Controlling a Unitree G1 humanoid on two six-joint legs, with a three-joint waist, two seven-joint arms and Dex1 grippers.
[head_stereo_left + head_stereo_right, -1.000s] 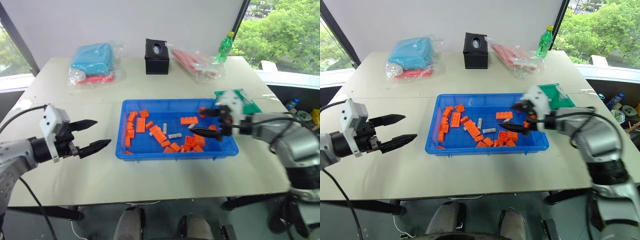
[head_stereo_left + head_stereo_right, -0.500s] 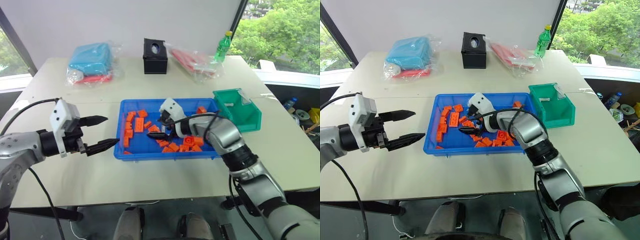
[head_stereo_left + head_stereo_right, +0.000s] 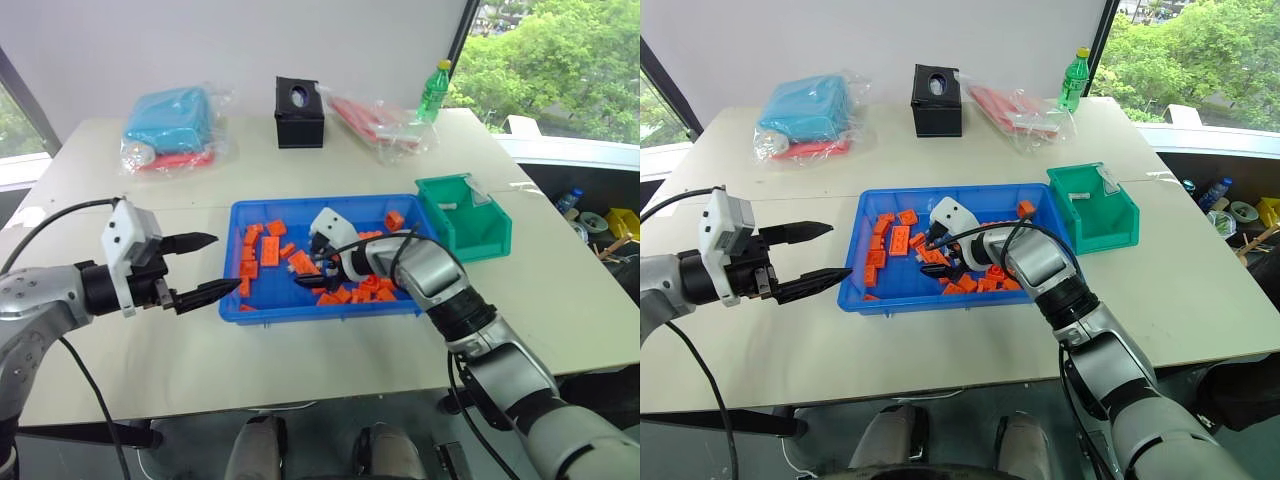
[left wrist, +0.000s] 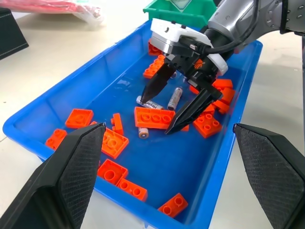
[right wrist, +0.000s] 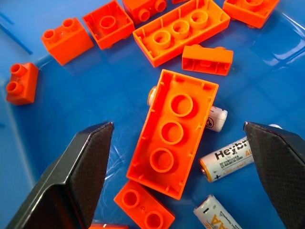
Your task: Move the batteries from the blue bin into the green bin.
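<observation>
Overall, from the head views, your right claw [image 3: 308, 272] sits low inside the blue bin [image 3: 330, 306], spread wide and empty among the bricks [image 3: 249, 269]. The left claw [image 3: 207, 266] hangs over the counter [image 3: 300, 350] just outside the bin's left rim, also spread and empty. The green bin [image 3: 480, 235] stands against the blue bin's right end, and one battery [image 3: 447, 207] appears to lie in it already. From up here you cannot make out the batteries under the arm.

Left wrist view: this one gives you the side-on picture. The right claw's fingers [image 4: 156, 86] straddle a long brick [image 4: 153, 117], with three batteries [image 4: 175, 98] lying close round it, one partly under the brick's end.

Right wrist view: looking straight down, you see the same long brick dead centre between the tips. One battery [image 5: 212, 118] pokes out from beneath it; two more lie off towards one finger, one with its label readable.

Risk: if you close from this position, the claw would most likely take the brick, not a battery, since the brick fills the gap. A partial pinch could also roll the round cells away or wedge one under the brick. Shift towards the exposed cells before you clench.
</observation>
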